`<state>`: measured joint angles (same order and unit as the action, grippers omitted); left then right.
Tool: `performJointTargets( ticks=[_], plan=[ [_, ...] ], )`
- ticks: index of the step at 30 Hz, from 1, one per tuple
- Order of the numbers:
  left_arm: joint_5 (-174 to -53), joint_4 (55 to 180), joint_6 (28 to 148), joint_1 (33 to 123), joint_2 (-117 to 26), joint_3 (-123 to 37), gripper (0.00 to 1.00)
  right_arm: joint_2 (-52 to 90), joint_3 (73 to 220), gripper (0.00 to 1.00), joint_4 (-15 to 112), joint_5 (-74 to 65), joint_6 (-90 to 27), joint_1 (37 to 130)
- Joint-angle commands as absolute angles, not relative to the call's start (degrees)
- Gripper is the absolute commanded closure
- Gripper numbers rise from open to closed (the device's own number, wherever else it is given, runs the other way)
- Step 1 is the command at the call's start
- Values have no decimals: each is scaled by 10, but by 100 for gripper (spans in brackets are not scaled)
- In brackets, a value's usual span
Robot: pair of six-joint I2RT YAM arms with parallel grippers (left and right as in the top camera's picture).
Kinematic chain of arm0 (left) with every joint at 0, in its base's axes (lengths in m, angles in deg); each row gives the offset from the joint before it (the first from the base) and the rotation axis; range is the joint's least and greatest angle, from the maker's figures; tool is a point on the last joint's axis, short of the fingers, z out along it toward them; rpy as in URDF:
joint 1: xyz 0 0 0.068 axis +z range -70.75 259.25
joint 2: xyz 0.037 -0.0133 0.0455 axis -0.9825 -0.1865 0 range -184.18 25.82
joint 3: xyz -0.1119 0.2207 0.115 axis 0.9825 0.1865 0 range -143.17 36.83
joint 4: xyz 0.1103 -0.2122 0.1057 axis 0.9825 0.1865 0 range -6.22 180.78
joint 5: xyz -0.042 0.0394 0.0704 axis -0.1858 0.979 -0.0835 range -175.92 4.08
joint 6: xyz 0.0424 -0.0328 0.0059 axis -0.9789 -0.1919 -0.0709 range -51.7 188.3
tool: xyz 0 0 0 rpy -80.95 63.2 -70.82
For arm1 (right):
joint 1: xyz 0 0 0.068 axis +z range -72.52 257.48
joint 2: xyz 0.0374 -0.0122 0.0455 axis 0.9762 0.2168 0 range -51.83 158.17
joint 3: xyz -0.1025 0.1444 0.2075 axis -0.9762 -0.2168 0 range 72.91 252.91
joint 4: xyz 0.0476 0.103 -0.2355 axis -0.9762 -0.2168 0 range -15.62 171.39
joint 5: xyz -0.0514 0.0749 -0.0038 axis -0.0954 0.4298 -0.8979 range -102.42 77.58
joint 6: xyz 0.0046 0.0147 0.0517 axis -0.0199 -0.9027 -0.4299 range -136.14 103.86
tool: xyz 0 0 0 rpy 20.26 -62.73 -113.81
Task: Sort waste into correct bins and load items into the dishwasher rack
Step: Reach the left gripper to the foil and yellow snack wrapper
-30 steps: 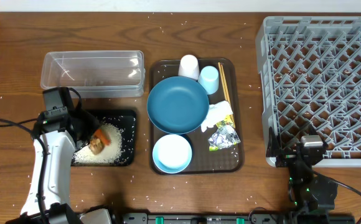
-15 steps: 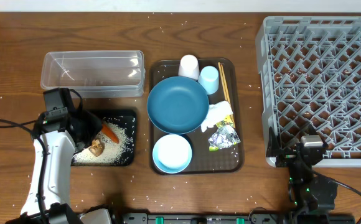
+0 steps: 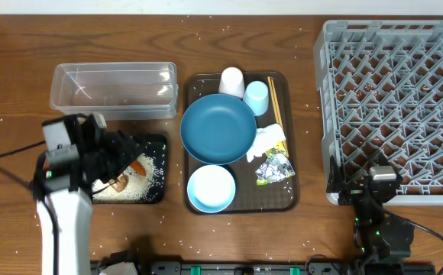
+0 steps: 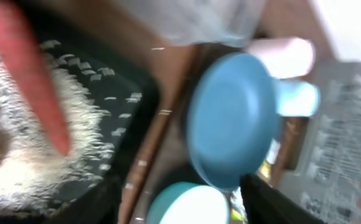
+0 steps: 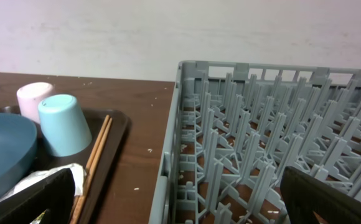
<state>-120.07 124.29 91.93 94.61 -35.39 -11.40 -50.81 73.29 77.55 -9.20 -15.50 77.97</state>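
Sorting waste, food scraps first. Above the shallow black tray (image 3: 160, 142), left claw (image 3: 126, 150) spread wide and empty; on the tray, a tapered orange carrot (image 4: 37, 81) across a bed of loose white rice (image 4: 87, 127), beside a knobbly brown lump (image 3: 117, 182). By the grey lattice rack (image 5: 243, 124), right claw (image 5: 177, 190) likewise released. Next, probably: reaching to the brown serving tray (image 3: 286, 195) for the crumpled tissue (image 3: 267, 140) and glossy wrapper (image 3: 273, 168), soft and light, calling for a pinch clear of the smooth blue plate (image 3: 218, 128); clear plastic tub (image 3: 113, 88) just behind the black tray.
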Motion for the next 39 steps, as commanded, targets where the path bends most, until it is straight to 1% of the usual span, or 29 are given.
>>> performJointTargets(
  ticks=[1,7,10,14,16,21,23,26,30,35,37,39],
  plan=[
    [-1241,1244,908,919,-293,-114,35,-510,732,1,773,-92,-154,775],
    [-1241,1244,897,838,-229,-140,34,-510,732,1,773,-92,-154,775],
    [-1241,1246,897,786,-232,-172,34,-510,732,1,773,-92,-154,775],
    [-1237,1277,877,700,-275,-235,34,-510,732,1,773,-92,-154,775],
    [-1207,1317,866,647,-314,-280,29,-510,732,1,773,-92,-154,775],
    [-1067,1424,856,499,-436,-407,19,-510,732,1,773,-92,-154,775],
    [-1025,1438,852,439,-487,-448,18,-510,732,1,773,-92,-154,775],
    [-987,1430,844,366,-558,-486,11,-510,732,1,773,-92,-154,775],
    [-970,1400,844,319,-637,-493,6,-510,732,1,773,-92,-154,775],
    [-973,1403,856,303,-717,-493,1,-510,732,1,773,-92,-154,775],
    [-984,1403,871,298,-744,-493,0,-510,732,1,773,-92,-154,775],
    [-989,1403,877,291,-764,-493,2,-510,732,1,773,-92,-154,775]
  ],
)
